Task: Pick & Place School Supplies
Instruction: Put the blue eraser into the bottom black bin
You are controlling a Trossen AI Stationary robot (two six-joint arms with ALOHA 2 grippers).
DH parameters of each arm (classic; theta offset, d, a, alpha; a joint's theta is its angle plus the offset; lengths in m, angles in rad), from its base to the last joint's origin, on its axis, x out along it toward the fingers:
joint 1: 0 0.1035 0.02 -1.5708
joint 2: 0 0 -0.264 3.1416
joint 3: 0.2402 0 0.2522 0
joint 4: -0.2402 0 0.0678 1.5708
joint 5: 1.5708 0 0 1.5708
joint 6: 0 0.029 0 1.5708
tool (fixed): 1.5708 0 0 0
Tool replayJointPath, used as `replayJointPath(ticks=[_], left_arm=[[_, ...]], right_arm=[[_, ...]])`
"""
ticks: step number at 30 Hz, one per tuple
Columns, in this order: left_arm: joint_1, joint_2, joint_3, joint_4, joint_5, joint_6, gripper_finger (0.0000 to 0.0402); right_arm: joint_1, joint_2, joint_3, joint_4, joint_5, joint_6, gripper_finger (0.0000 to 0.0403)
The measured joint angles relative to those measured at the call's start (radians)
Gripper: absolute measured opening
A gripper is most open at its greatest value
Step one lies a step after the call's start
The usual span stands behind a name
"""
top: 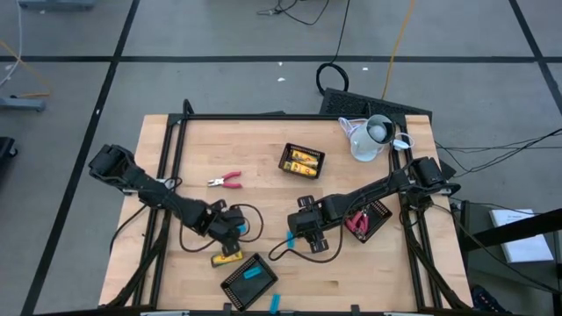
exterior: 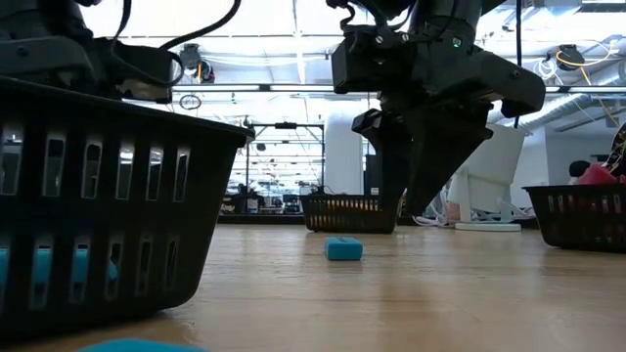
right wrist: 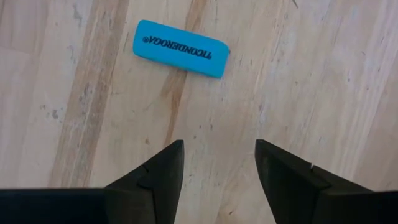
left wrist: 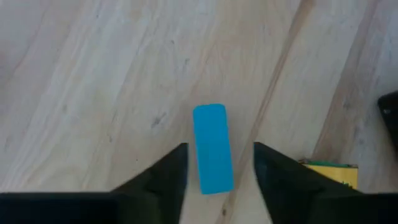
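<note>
Bright-blue oblong eraser (left wrist: 212, 148) lies flat on the pale wooden table (left wrist: 93, 93), low-centre in the left wrist frame, between the open fingers of the left claw (left wrist: 219, 168), apparently lined up for pickup. A second blue eraser (right wrist: 181, 48) sits at upper centre of the right wrist frame, ahead of the open, empty right claw (right wrist: 219, 163).

Grey tiled floor (top: 219, 83) (cables strewn), bright ceiling lights (exterior: 293, 20).

A bright-blue eraser (right wrist: 181, 48) lies flat on the pale wooden counter (right wrist: 323, 74), its long side slightly tilted and dark lettering printed along its top face. The right hand (right wrist: 219, 163) hangs over bare wood with its two dark fingers (right wrist: 163, 171) spread apart, clear of the eraser.
</note>
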Motion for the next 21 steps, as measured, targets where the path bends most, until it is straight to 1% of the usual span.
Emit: replayJointPath(ticks=[3,5,9,12,15,17,19,21], left_arm=[[0.020,0.022,0.000,0.023,0.012,0.022,0.0233],[0.037,0.055,0.000,0.028,0.033,0.033,0.0249],[0.070,0.136,0.005,0.042,0.079,0.056,0.0255],[0.081,0.167,0.010,0.030,0.086,0.056,0.0244],[0.081,0.169,0.010,0.023,0.078,0.052,0.0218],[0.075,0.169,0.007,0.021,0.057,0.050,0.0188],[0.067,0.169,0.006,0.012,0.045,0.045,0.0143],[0.060,0.169,0.004,0.008,0.023,0.041,0.0084]], right_arm=[[0.000,0.000,0.000,-0.002,0.000,0.000,0.0187],[0.000,0.000,0.000,-0.009,0.000,0.000,0.0187],[0.000,0.000,0.000,-0.020,-0.001,0.002,0.0187],[0.004,0.000,0.000,-0.023,0.000,0.003,0.0187],[0.010,0.000,0.000,-0.028,0.000,0.006,0.0187],[0.013,0.000,0.000,-0.038,0.001,0.013,0.0187],[0.013,0.000,0.000,-0.039,0.001,0.020,0.0187],[0.013,0.000,0.000,-0.039,0.001,0.028,0.0187]])
